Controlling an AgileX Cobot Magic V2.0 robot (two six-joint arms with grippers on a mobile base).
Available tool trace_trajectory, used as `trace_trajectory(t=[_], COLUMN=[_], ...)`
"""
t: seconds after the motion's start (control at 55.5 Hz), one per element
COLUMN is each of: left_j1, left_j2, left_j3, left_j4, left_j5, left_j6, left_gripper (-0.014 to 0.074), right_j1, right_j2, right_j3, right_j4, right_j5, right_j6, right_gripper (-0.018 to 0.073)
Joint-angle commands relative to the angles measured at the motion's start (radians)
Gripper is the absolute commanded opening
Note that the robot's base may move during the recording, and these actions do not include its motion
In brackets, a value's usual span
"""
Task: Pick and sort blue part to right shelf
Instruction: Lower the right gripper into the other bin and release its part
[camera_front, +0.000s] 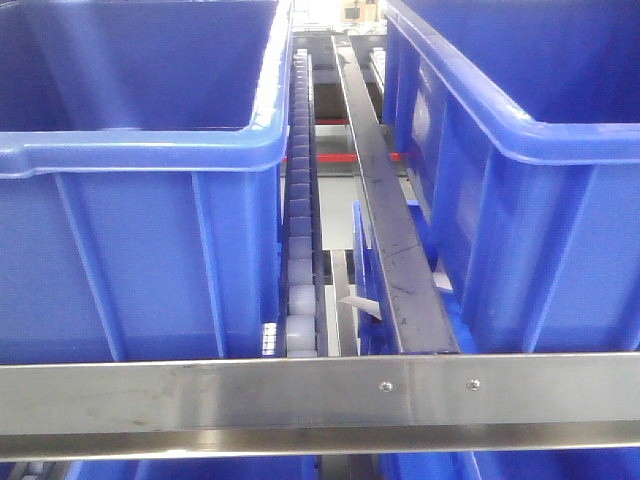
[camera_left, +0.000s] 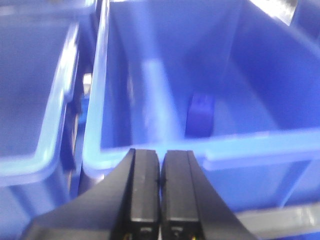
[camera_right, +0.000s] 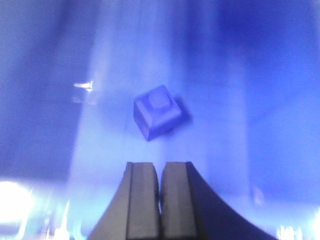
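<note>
1. One blue part (camera_right: 158, 112) shows in the right wrist view — a small square block with a round stud on top, lying tilted on a blue bin floor (camera_right: 210, 165), just beyond the fingertips toward 12 o'clock.
2. One right gripper (camera_right: 160, 197) sits at 6 o'clock in that view, its two pads pressed together with nothing between them; it is apart from the part.
3. One left gripper (camera_left: 160, 182) shows at 6 o'clock in the left wrist view, likewise closed flat on itself and holding nothing.
4. Beyond it, one dark blue piece (camera_left: 201, 116) stands against the inside of a blue bin (camera_left: 150, 147), at about 1 o'clock from the fingertips; blur hides what it is.
5. A second bin (camera_left: 35, 165) lies at 9 o'clock in the same view.
6. Two large blue crates fill the front view: the left crate (camera_front: 140, 250) and the right crate (camera_front: 540, 240) — set apart by one roller track (camera_front: 299, 200) and one dark rail (camera_front: 385, 200).
7. One steel crossbar (camera_front: 300, 395) with two screws runs across at 6 o'clock.
</note>
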Motion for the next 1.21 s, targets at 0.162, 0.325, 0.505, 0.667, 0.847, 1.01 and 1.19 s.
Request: trace_trajectory(t=[0.162,0.325,0.505,0.667,0.847,1.01,1.19], left_j1=[-0.008,-0.008,-0.008,-0.008,-0.008,-0.008,0.012], left_j2=[-0.025,-0.025,-0.023,-0.023,-0.023,-0.023,-0.025], left_j3=[-0.033,-0.033,-0.033,-0.033,-0.033,-0.033,-0.031], left_j4=[0.016,0.018,0.020,0.020,0.020,0.020,0.000], left_j5=[-0.109,-0.107,-0.107,-0.107,-0.107,-0.107,-0.102], left_j6=[-0.006,-0.006,-0.006,-0.006,-0.006,-0.006,0.001], left_gripper=[0.0122,0.0122,0.0122,0.0122,0.0122,0.0122,0.0122], right_j1=[-0.002,-0.002,-0.002,-0.002,-0.002,-0.002,-0.002], right_j2=[-0.390,-0.560,-0.578,-0.579,-0.579,-0.579,-0.579], right_j3=[0.111,0.135,0.133,0.134,0.134,0.134,0.134], right_j4=[0.000,0.003,0.003,0.004,0.004,0.004,0.004], right_j5=[-0.071,-0.062,-0.099,-0.099,-0.099,-0.099,-0.099], right_j6=[-0.009,-0.009,-0.009,-0.009,-0.009,-0.009,-0.009], right_gripper=[0.0120,0.0120,0.0120,0.0120,0.0120,0.0120,0.0120])
